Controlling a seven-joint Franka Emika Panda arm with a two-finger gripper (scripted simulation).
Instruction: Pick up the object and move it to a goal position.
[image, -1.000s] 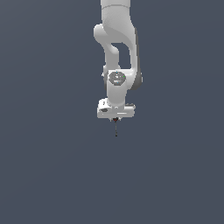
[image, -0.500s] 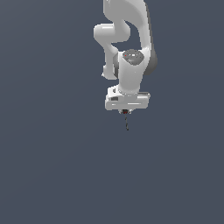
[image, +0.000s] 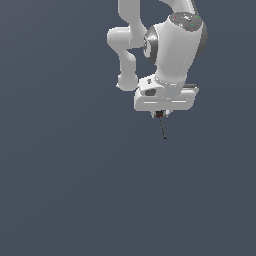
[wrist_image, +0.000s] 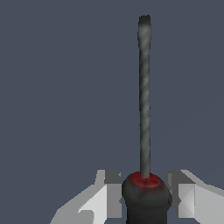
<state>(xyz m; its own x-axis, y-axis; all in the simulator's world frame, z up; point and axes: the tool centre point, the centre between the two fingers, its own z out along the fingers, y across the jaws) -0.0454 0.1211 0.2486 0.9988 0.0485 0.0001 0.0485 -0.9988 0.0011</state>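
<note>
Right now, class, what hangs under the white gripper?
Under the gripper hangs the thin dark stick, red bit uppermost between the fingers. Its handle end beyond them is hidden. Below it, only plain grey ground.

One white robot arm (image: 170, 45) with one end effector (image: 160, 114). One thin dark stick (image: 163, 129) with one red band.

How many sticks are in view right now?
1. The stick is clamped at its red end between the fingers of the gripper, pointing down from it. None other is visible.
</note>
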